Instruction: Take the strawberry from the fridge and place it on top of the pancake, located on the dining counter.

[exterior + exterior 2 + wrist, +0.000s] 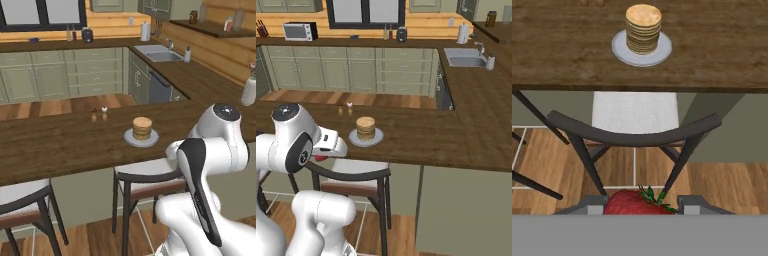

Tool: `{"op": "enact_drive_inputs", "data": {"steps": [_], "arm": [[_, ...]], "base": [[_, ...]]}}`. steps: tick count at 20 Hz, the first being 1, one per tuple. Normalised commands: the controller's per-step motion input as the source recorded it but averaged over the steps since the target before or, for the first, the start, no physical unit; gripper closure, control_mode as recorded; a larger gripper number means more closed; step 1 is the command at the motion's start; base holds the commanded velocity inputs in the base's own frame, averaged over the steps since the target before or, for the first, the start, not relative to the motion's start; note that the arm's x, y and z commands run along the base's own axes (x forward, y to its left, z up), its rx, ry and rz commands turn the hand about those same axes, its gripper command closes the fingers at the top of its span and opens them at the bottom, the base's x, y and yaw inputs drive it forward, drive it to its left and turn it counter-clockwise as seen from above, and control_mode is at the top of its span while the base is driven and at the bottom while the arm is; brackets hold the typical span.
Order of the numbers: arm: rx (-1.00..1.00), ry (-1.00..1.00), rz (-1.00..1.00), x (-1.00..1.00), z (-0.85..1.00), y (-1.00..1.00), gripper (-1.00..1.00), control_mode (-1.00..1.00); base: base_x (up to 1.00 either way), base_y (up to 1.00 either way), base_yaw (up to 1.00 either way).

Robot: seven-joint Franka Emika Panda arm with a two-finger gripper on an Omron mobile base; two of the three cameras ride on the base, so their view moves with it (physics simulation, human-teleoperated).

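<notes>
- Dark wooden counter (60, 142) in a kitchen with green-grey cabinets, wood floor.
- Pancake (643, 28) on a white plate (664, 50) there.
- Jaws clenched on the strawberry (633, 203), above a stool (634, 134).
- No readable writing.

The pancake (643, 29) sits on the dining counter (722, 55), a stool (632, 134) before it.

strawberry (634, 204): lower part cut off at the bottom
shakers (99, 114): too small to tell apart
stool (22, 210): cut by left edge
</notes>
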Motion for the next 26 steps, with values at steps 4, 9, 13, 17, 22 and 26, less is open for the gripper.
{"op": "enact_drive_inputs", "data": {"steps": [4, 9, 13, 17, 22, 26], "arm": [[0.0, 0.0, 0.0, 0.0, 0.0, 0.0, 1.0, 1.0], [0.0, 0.0, 0.0, 0.0, 0.0, 0.0, 1.0, 1.0], [0.0, 0.0, 0.0, 0.0, 0.0, 0.0, 1.0, 1.0], [0.0, 0.0, 0.0, 0.0, 0.0, 0.0, 1.0, 1.0], [0.0, 0.0, 0.0, 0.0, 0.0, 0.0, 1.0, 1.0], [0.0, -0.04, 0.0, 0.83, 0.04, 0.03, 1.0, -1.0]], "base": [[0.0, -0.47, 0.0], [0.25, 0.32, 0.0], [0.32, 0.27, 0.0], [0.28, 0.0, 0.0], [0.05, 0.0, 0.0], [0.0, 0.0, 0.0]]}}
